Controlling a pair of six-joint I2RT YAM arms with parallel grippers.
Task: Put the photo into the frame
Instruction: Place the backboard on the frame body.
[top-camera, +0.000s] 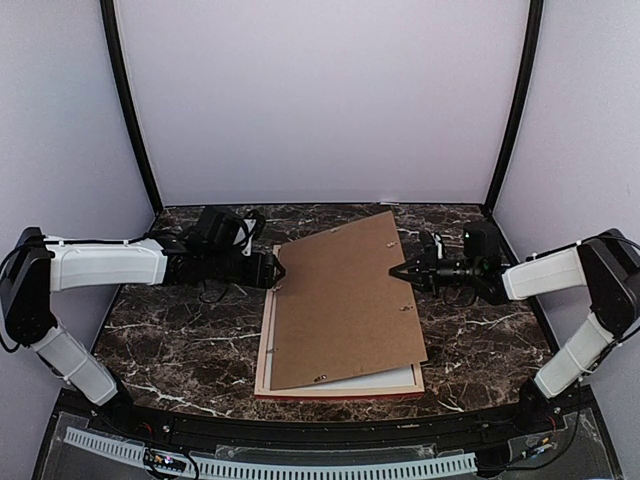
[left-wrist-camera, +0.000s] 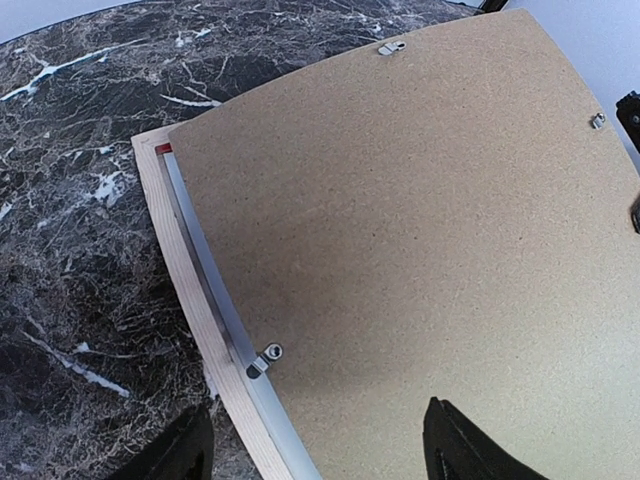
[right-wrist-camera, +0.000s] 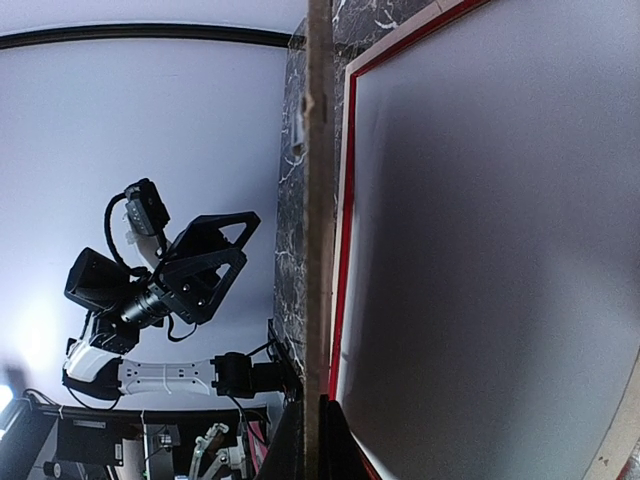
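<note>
The frame (top-camera: 340, 392) lies face down on the marble table, its pale wood back (left-wrist-camera: 190, 300) up and a thin red edge (right-wrist-camera: 345, 250) showing. A plain brown backing board (top-camera: 345, 300) rests skewed over it, with its right edge raised. My right gripper (top-camera: 398, 271) is shut on that raised edge (right-wrist-camera: 318, 200); in the right wrist view its fingers (right-wrist-camera: 318, 440) clamp the thin board. My left gripper (top-camera: 278, 270) hangs open over the board's left edge (left-wrist-camera: 316, 410), touching nothing. A white sheet (right-wrist-camera: 500, 250) fills the frame beneath the board. The photo's printed face is hidden.
Small metal tabs (left-wrist-camera: 265, 358) sit along the board's rim. Dark marble table (top-camera: 180, 350) surrounds the frame, with black posts and pale walls behind. The left arm (right-wrist-camera: 150, 375) shows across the table in the right wrist view.
</note>
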